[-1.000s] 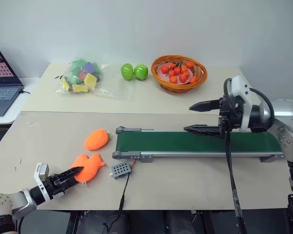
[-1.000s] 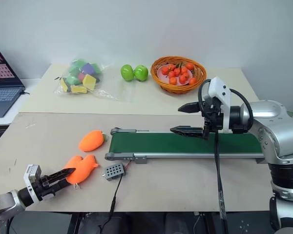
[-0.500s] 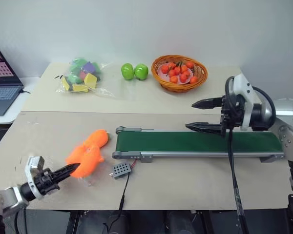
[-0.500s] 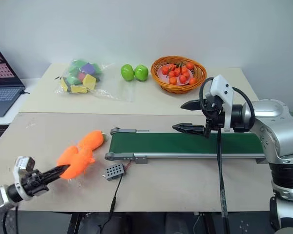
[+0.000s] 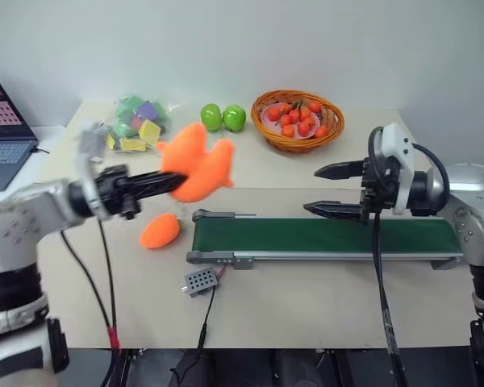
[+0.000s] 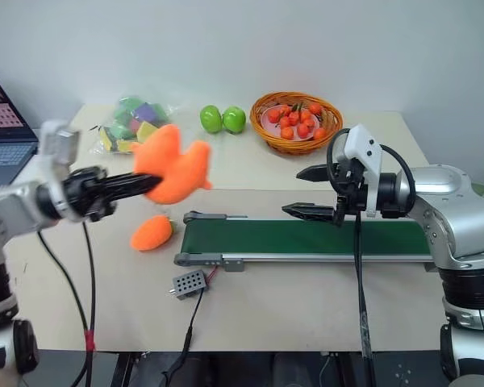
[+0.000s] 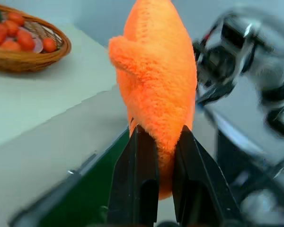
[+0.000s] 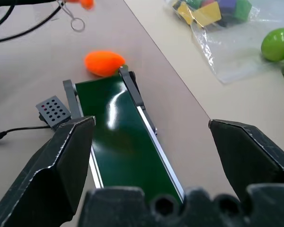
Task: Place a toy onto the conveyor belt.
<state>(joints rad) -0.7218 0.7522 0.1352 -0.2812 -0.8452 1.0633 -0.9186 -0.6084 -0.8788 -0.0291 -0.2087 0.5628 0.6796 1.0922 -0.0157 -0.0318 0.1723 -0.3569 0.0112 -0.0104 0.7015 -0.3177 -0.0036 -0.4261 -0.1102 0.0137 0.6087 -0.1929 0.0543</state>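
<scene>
My left gripper is pinching the toy by its lower end, fingers pressed into the plush on both sides, and I hold it in the air above the table, over the left half, just short of the belt's left end. The toy hangs clear of everything, its lobes pointing up and to the right. My right gripper is spread wide and empty, hovering over the middle of the belt, fingertips pointing left. The belt runs left to right across the near table, nothing on it. A smaller oval orange toy lies on the table just beside the belt's left roller, and a small grey box with a cable sits near the front edge below that end. Along the far edge stand a basket, two green fruits and a bag of blocks; a laptop is at the far left.
</scene>
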